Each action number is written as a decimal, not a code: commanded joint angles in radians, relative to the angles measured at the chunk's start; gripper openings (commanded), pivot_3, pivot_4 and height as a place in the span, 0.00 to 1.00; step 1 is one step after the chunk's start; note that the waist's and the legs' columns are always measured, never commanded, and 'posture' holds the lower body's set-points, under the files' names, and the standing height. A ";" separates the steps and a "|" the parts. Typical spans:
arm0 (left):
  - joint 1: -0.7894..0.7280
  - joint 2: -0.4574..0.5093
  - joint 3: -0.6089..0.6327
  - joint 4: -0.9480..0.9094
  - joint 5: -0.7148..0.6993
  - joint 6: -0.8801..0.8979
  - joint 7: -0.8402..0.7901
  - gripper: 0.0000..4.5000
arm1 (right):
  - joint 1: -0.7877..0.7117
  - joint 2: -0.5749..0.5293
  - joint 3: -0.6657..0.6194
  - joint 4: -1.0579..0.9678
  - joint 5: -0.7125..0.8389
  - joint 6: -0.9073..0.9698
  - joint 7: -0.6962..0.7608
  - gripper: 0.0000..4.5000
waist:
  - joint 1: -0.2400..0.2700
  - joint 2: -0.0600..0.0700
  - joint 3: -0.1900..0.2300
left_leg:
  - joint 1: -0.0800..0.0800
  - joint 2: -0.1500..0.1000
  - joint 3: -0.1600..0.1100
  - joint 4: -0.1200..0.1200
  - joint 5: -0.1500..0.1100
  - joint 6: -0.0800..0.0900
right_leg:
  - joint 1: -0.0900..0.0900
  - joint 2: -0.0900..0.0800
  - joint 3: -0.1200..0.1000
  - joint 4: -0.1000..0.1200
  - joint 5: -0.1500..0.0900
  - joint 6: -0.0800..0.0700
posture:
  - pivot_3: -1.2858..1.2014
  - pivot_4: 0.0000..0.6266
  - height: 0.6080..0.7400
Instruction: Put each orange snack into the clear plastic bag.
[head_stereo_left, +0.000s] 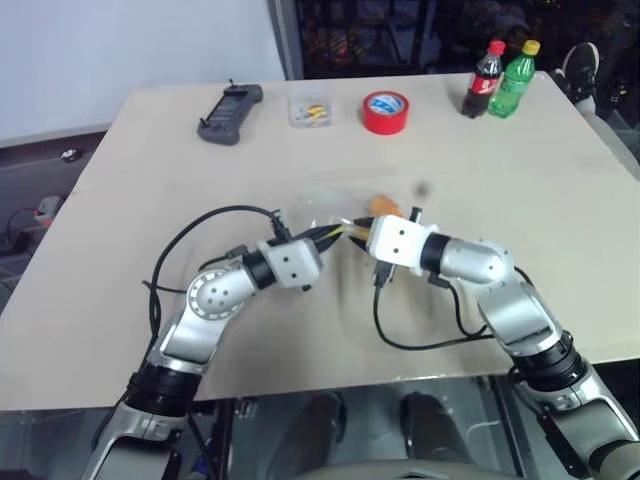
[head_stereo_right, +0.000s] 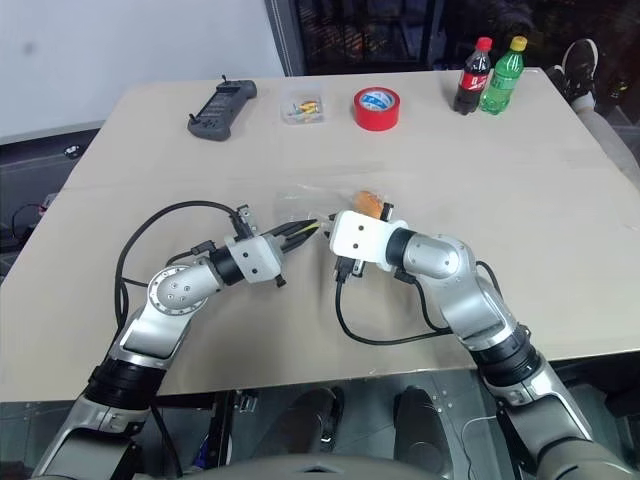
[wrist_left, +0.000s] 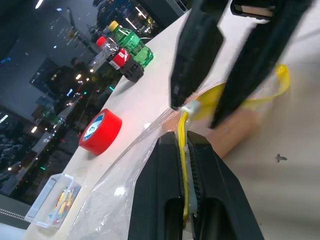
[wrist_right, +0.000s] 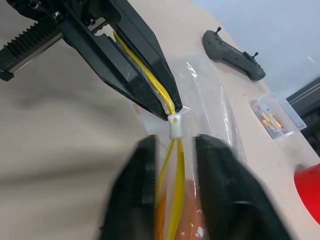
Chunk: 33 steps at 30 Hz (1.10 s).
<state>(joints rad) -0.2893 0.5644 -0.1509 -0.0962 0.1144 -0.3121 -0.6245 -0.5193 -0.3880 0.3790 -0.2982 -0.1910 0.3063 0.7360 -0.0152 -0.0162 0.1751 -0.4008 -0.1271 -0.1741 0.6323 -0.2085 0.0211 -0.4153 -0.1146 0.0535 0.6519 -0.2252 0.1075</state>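
Clear plastic bag yellow strip pinched in left gripper; right gripper slightly parted, straddling strip.

1. Clear plastic bag: transparent, yellow zip strip with a white slider.
2. Orange snack: light orange.
3. Tape roll: red (blue-and-white core).
4. Bottles: one dark with a red cap, one green with a yellow cap.

A beige tabletop stands before a pale wall on the left, beside a dark window and a grey floor.
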 joint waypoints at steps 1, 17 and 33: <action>0.003 0.003 0.016 -0.025 -0.002 -0.015 0.009 0.00 | -0.025 0.006 -0.015 -0.053 0.007 -0.005 -0.007 0.24 | 0.000 0.000 0.000 | 0.000 0.000 0.000 0.000 0.000 0.000 | 0.000 0.000 0.000 0.000 0.000 0.000 | 0.52 0.24 1.00; 0.013 0.002 0.019 -0.034 0.004 -0.013 0.014 0.00 | -0.028 -0.005 -0.007 -0.045 0.024 -0.021 0.025 0.18 | 0.000 0.000 0.000 | 0.000 0.000 0.000 -0.001 0.000 0.000 | 0.000 0.000 0.000 -0.001 0.000 0.000 | 0.52 0.24 1.00; 0.018 0.001 0.017 -0.037 0.003 -0.020 0.018 0.00 | -0.041 0.006 0.003 -0.034 0.029 -0.008 0.050 0.02 | 0.000 0.000 0.000 | 0.000 0.000 0.000 -0.001 0.000 0.000 | 0.000 0.000 0.000 -0.001 0.000 0.000 | 0.52 0.24 1.00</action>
<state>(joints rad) -0.2710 0.5646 -0.1461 -0.0963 0.1195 -0.3121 -0.6136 -0.5336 -0.3881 0.3841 -0.3052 -0.1787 0.3033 0.7804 -0.0149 -0.0161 0.1751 -0.4008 -0.1270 -0.1743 0.6312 -0.2085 0.0211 -0.4153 -0.1146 0.0533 0.6507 -0.2252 0.1075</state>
